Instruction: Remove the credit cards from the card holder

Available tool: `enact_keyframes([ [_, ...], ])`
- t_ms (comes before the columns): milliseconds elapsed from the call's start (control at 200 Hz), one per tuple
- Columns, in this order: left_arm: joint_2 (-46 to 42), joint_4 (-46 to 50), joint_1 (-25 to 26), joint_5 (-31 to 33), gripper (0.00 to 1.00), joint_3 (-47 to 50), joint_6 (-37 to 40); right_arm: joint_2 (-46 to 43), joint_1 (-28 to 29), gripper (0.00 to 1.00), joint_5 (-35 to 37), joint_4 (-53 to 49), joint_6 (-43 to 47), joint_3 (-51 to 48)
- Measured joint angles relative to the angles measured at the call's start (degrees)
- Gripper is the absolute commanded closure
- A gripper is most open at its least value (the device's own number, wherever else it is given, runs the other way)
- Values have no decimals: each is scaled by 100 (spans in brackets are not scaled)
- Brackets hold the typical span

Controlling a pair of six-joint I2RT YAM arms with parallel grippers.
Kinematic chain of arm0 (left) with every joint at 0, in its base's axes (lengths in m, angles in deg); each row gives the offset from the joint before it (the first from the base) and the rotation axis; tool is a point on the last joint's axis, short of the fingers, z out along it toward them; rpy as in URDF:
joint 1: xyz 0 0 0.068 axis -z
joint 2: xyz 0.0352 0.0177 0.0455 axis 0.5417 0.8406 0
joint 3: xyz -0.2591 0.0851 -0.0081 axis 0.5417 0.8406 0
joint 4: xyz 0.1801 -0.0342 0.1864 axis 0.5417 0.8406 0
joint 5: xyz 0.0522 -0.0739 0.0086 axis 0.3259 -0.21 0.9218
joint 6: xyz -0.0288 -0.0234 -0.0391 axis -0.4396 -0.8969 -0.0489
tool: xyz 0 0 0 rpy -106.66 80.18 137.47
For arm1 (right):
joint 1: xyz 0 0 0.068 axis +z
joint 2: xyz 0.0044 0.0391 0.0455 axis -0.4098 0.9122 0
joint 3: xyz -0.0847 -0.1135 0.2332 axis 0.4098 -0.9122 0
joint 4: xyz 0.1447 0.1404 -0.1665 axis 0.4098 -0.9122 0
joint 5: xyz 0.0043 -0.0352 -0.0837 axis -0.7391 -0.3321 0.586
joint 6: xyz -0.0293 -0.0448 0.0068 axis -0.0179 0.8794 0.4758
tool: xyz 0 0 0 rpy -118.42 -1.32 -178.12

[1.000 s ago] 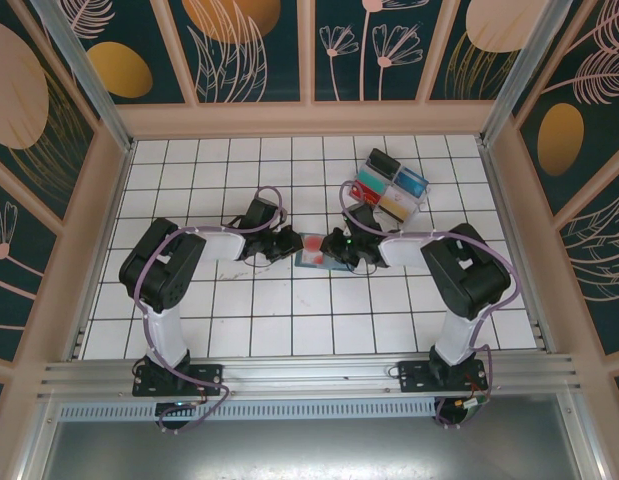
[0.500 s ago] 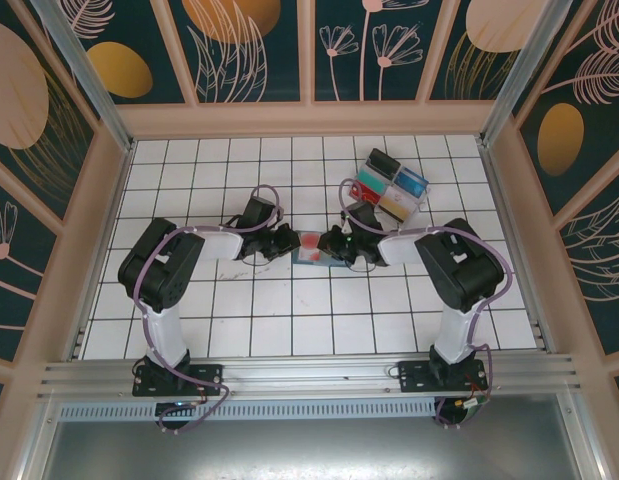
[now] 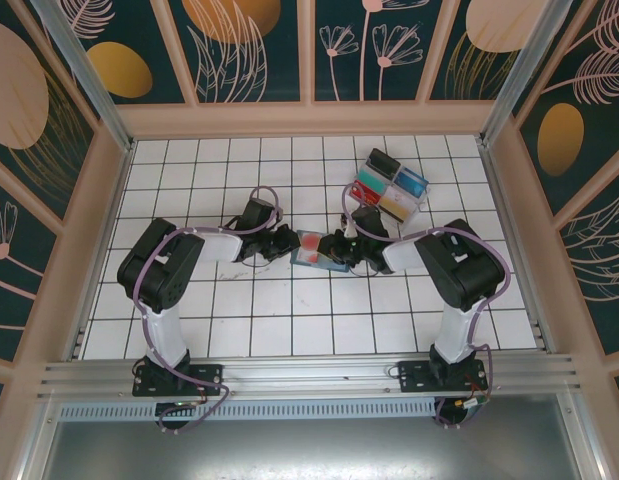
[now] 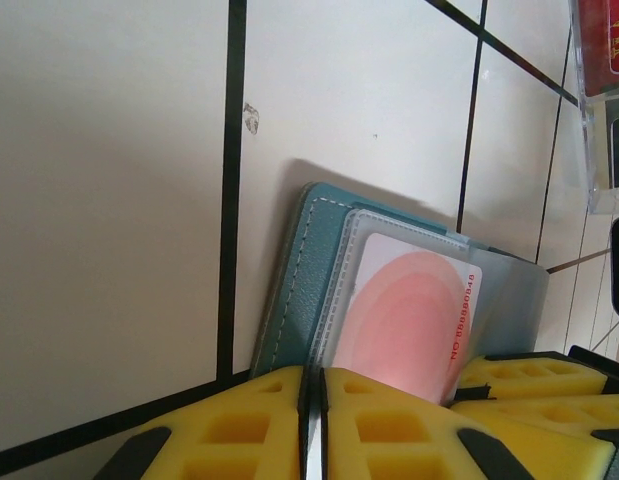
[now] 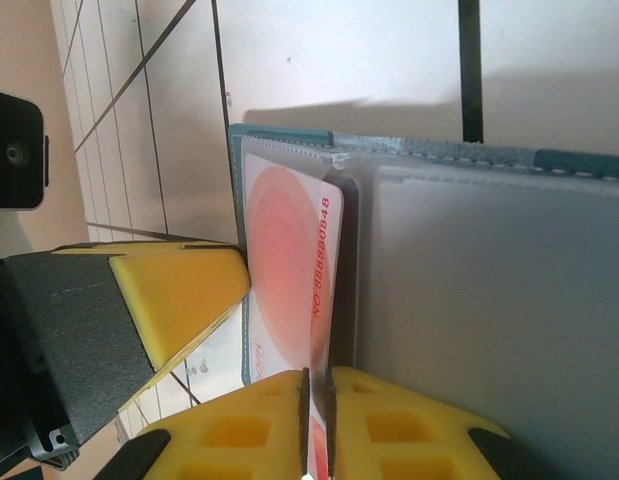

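One slim teal folding card holder (image 4: 292, 290) lay open near the middle of the white-tiled counter (image 3: 189, 300), between the two grippers. One card showed in it: a pale pink-white plastic card (image 4: 404, 320) with red numbers along one edge, sitting in a clear inner slot. The grey panel beside that slot looked bare.

The left gripper (image 4: 311, 420) had its yellow fingers pressed together at the holder's left edge, with a thin pale sliver between them. I could not tell what that sliver was. The right gripper (image 5: 316, 430) had its fingers closed on the card's lower edge, where pink showed in the slit.

One clear plastic tray (image 4: 592, 150) stood toward the counter's far right corner, well apart from the holder. Its several compartments held coloured contents: red, teal, blue, yellow and dark.
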Motion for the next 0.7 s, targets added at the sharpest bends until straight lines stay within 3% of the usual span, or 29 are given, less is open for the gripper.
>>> enact_keyframes([
  [140, -13, -26, 0, 2, 85, 28, -13, 4, 0, 100, 17, -66, 57, 9],
  [375, -44, 33, 2, 22, 79, 17, -9, -2, -4, 100, -9, -79, 37, -7],
  [701, -76, 374, 11, 11, 72, -149, 22, -470, -424, 100, -479, -555, 219, -240],
])
